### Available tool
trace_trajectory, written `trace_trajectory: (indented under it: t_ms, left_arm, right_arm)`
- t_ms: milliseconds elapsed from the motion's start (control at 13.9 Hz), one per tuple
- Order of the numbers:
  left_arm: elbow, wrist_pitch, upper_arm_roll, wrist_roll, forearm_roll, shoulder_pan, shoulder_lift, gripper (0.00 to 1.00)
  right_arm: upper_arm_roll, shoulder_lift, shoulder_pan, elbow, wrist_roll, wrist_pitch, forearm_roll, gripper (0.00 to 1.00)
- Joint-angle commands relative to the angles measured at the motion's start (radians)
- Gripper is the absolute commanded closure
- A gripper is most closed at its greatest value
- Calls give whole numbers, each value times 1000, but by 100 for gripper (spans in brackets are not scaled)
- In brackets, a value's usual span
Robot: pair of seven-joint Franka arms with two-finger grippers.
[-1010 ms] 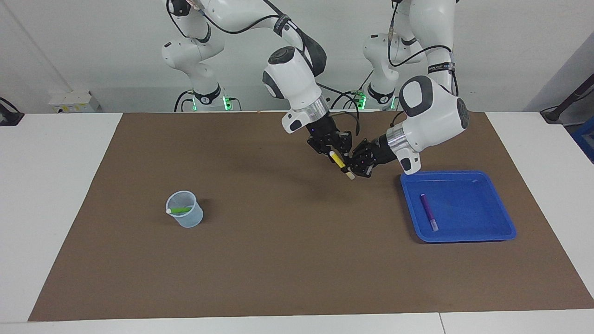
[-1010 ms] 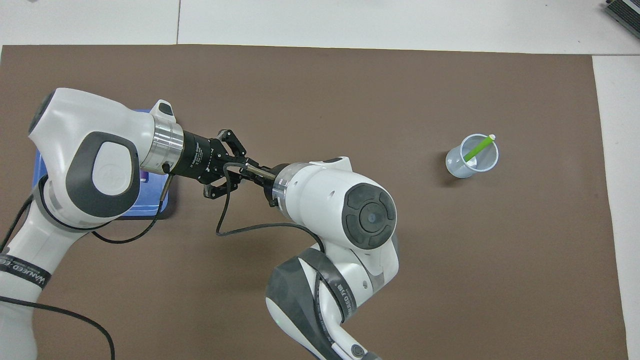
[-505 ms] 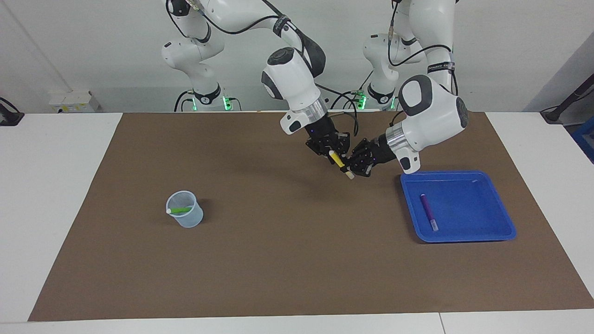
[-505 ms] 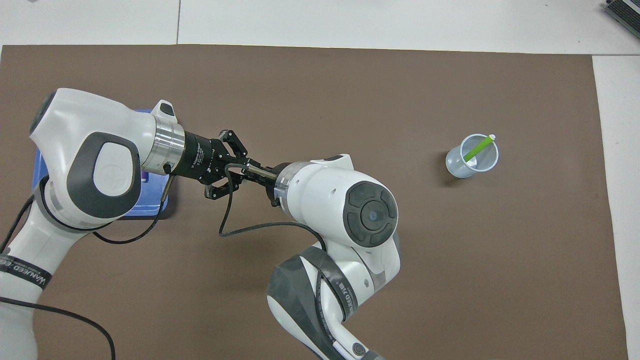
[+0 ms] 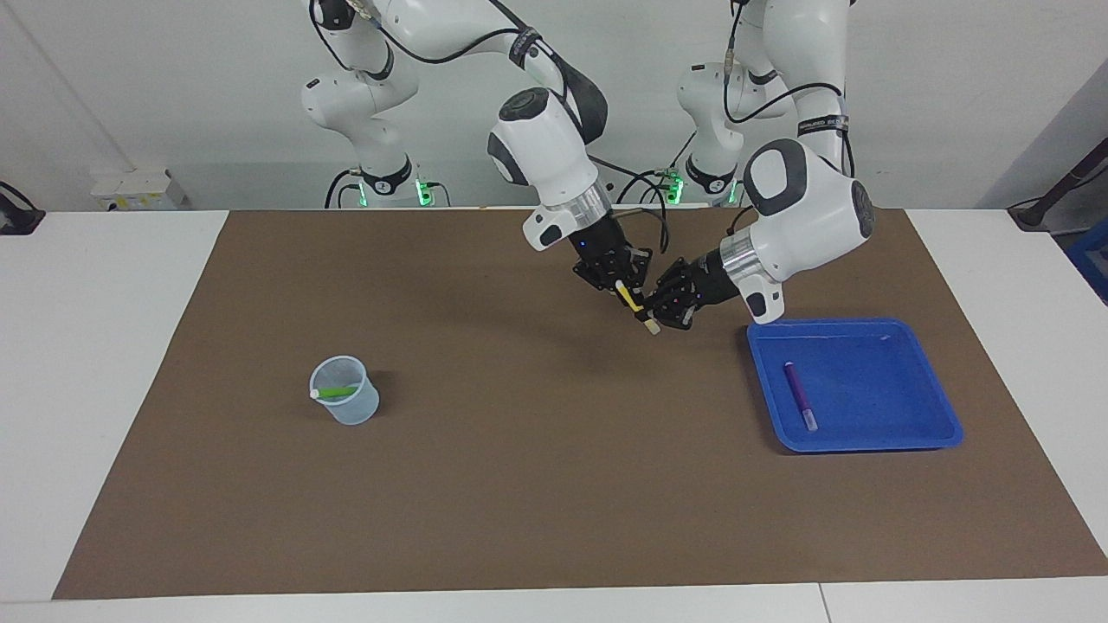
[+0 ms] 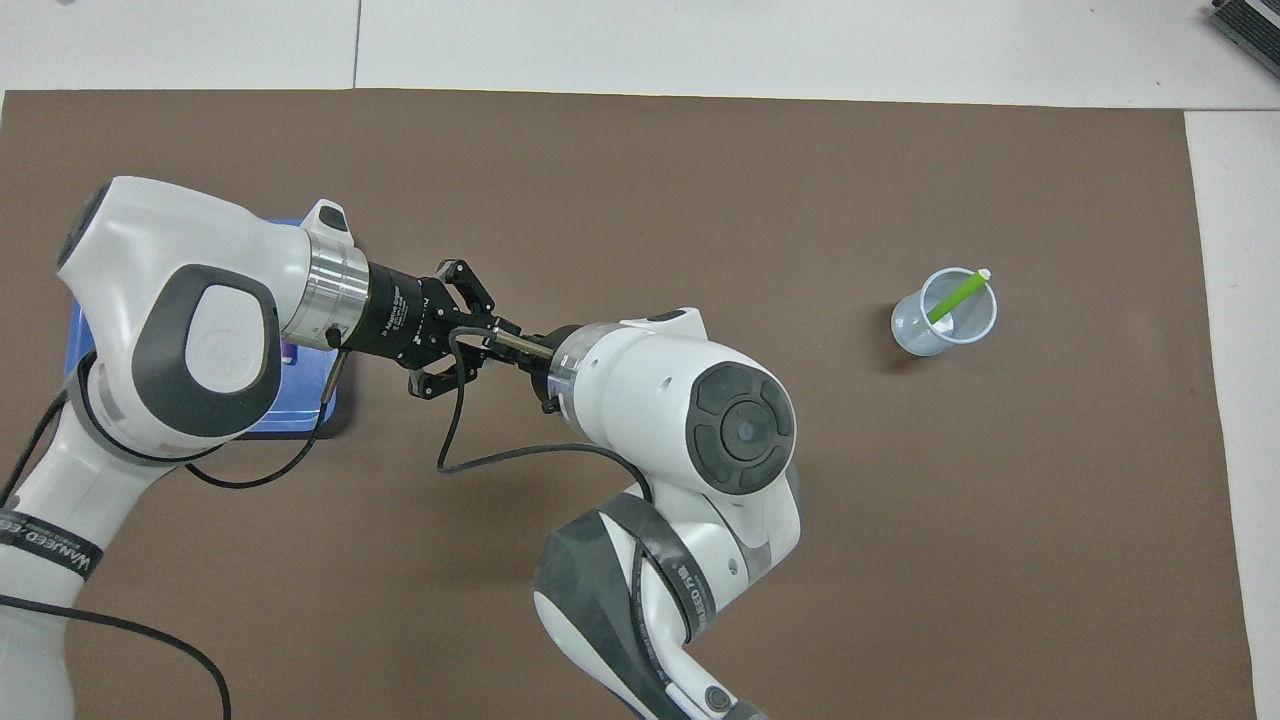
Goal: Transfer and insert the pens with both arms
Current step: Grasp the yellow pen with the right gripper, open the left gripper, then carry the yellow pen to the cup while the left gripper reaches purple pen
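A yellow pen (image 5: 634,302) with a whitish lower end hangs slantwise over the mat between the two grippers. My right gripper (image 5: 625,289) is shut on its upper end. My left gripper (image 5: 656,313) is shut on its lower part. In the overhead view the left gripper (image 6: 497,340) points at the right arm's wrist, which hides the right gripper and the yellow pen. A green pen (image 5: 336,392) (image 6: 953,298) leans in the clear cup (image 5: 348,408) (image 6: 915,335). A purple pen (image 5: 800,395) lies in the blue tray (image 5: 874,389).
The brown mat (image 5: 537,484) covers most of the white table. The tray sits at the left arm's end and the cup toward the right arm's end. In the overhead view the left arm covers most of the tray (image 6: 300,415).
The right gripper's fingers have closed onto the upper end of the yellow pen. Both arms have hardly moved, and the left gripper keeps its hold.
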Motion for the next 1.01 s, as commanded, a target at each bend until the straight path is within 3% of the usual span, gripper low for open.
trace_trajectory:
  t_ms: [0,72,361,577,721,938]
  left_arm:
    - [-34,19,11,5,-12,-10,-35,24]
    - [-30,17,11,1,-12,-10,-36,0]
    - [-34,13,14,33,23,3,-56,0]
    - [-54,17,17,170,232,6,-59,0]
    - [-77,17,17,277,324,56,-73,0]
    - [-105,26,17,537,335,166,-85,0]
  right_arm:
    - [1,0,-13,8,-18,-20,-12,100]
    - [1,0,-13,6,-21,-22,-12,100]
    - [0,-14,-26,-1,-86,-69,-68,100]
    - [1,-51,-65,-12,-170,-144,-85,100]
    - [1,-85,-98,-14,-243,-227,-87,100]
    - [1,-143,-164,-23,-378,-359,-87,100]
